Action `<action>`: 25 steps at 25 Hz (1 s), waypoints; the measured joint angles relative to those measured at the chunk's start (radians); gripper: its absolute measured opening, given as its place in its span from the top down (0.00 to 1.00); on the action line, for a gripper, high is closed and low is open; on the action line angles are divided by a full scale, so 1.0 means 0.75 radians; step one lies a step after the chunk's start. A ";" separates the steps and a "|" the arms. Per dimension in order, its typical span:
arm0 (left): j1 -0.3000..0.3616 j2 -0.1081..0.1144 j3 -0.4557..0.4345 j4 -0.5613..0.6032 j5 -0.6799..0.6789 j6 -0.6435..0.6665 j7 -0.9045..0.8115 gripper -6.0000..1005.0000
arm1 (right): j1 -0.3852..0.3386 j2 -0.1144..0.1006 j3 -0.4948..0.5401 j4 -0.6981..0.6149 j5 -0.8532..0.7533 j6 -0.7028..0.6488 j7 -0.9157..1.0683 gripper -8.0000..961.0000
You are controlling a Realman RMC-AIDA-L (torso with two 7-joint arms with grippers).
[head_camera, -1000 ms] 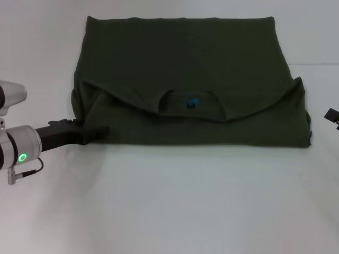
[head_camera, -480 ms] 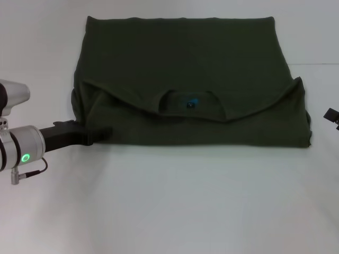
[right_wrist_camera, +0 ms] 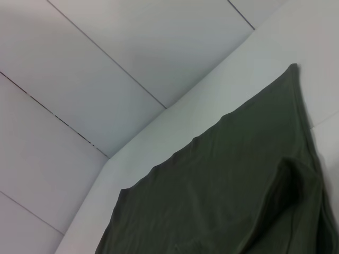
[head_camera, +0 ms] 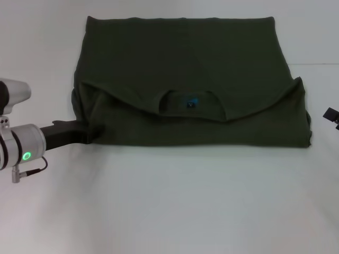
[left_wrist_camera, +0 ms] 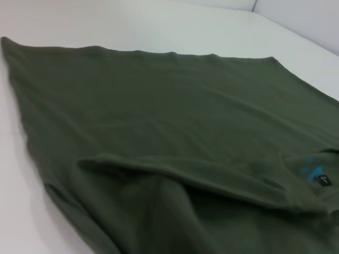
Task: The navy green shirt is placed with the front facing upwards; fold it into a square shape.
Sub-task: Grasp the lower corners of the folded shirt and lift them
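Olive cotton: the navy green shirt (head_camera: 185, 90) lies flat on the white surface (head_camera: 175, 206), collar half folded over toward me; side folds remain, I judge. My left gripper (head_camera: 94, 133) meets its near-left corner, closure can't tell. Right gripper (head_camera: 332, 116) idles at the edge.

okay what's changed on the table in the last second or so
The left gripper was at the near left corner of the navy green shirt; whether its jaws began closing, I can't tell. The shirt kept its folded shape, and the right gripper stayed at the table's right edge.
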 joint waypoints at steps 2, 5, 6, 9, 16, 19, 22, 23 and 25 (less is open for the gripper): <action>-0.004 0.000 0.018 0.000 0.001 0.000 -0.003 0.64 | 0.000 0.000 0.000 0.000 0.000 0.000 0.000 0.02; -0.007 0.000 0.026 0.000 0.002 0.006 -0.005 0.71 | 0.001 0.000 0.000 0.000 0.000 0.000 0.000 0.02; -0.008 0.000 0.026 0.000 0.002 0.010 -0.006 0.74 | 0.002 0.001 0.000 0.000 0.000 0.000 0.000 0.02; -0.010 0.001 0.026 0.000 0.003 0.009 -0.006 0.80 | 0.003 0.001 0.000 0.000 0.000 0.000 0.000 0.01; -0.011 0.001 0.023 0.002 0.005 -0.046 -0.008 0.93 | 0.021 0.000 0.000 0.000 0.000 -0.002 0.013 0.01; -0.010 0.001 0.019 0.003 0.005 -0.054 -0.009 0.96 | 0.033 -0.014 -0.016 -0.016 -0.008 -0.013 0.069 0.01; -0.008 0.003 0.015 0.009 0.004 -0.047 -0.010 0.96 | 0.048 -0.023 -0.054 -0.089 -0.058 -0.015 0.182 0.02; -0.007 0.004 0.015 0.010 0.003 -0.046 -0.010 0.96 | 0.053 -0.024 -0.062 -0.118 -0.085 -0.013 0.213 0.02; -0.004 0.005 0.014 0.010 -0.003 -0.044 -0.010 0.96 | 0.061 -0.020 -0.066 -0.161 -0.132 -0.002 0.236 0.02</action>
